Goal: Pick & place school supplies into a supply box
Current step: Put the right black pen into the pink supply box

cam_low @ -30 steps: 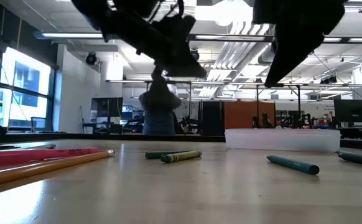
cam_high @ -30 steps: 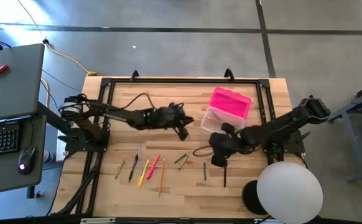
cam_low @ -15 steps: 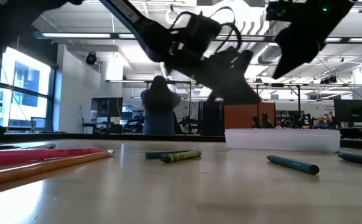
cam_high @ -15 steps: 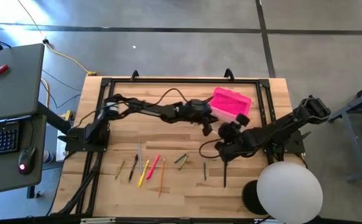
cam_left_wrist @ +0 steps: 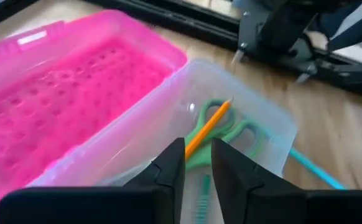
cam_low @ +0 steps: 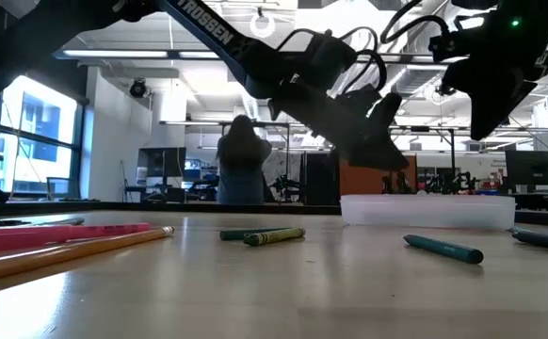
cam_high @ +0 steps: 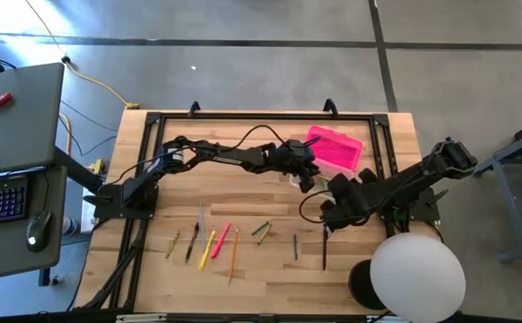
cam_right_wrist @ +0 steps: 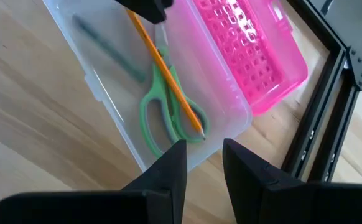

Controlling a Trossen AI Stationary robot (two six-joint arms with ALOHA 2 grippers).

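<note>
We see the box point(cam_high: 319, 161) at about one o'clock on the counter point(cam_high: 243, 269), its pink lid point(cam_left_wrist: 63, 93) swung open beside the clear tray. Green scissors point(cam_right_wrist: 162, 112) lie inside. Our left hand point(cam_left_wrist: 198, 163) hangs over the tray, its fingers parted above an orange pencil point(cam_left_wrist: 207, 126) that lies in it. Our right hand point(cam_right_wrist: 203, 163) hovers just beside the box, fingers parted and holding nothing. More pens and pencils point(cam_high: 209, 242) lie scattered toward six o'clock.
</note>
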